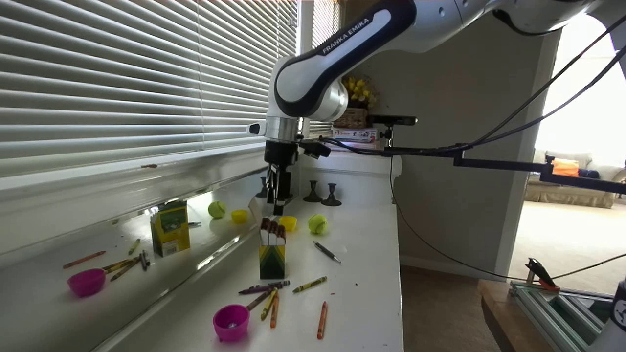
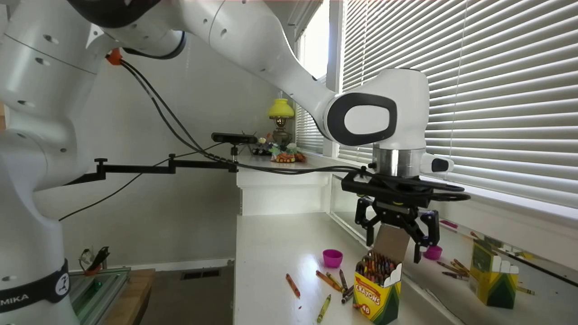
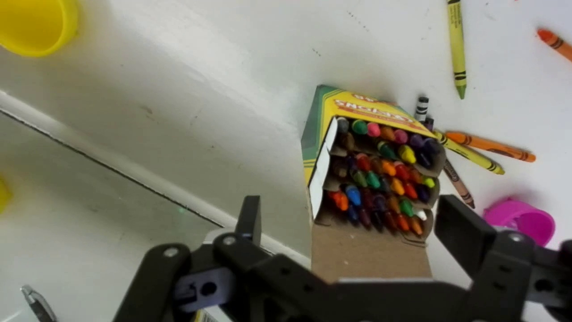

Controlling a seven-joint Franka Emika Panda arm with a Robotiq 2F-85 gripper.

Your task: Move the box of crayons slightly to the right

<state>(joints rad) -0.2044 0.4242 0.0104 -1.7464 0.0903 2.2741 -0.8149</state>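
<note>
In an exterior view, a loose orange wax crayon (image 2: 292, 285) is laid at the left on the glossy white ledge (image 2: 266, 253), for no purpose that can be told. Farther back to its right, a small round magenta bowl (image 2: 333, 258) is set upright, well apart from the yellow-and-green cardboard box of crayons (image 2: 375, 295). The box is stood upright at the near right, so its crayons (image 2: 376, 267) are kept points-up by its walls; its brown cardboard flap (image 2: 392, 243) is raised, and the top is left uncovered. Above, a black two-fingered gripper (image 2: 393, 252) is held wide, with nothing gripped, presumably so that the box can be straddled. Farthest right, the box is doubled in a long mirror panel (image 2: 542, 271), where clearance should be watched.
</note>
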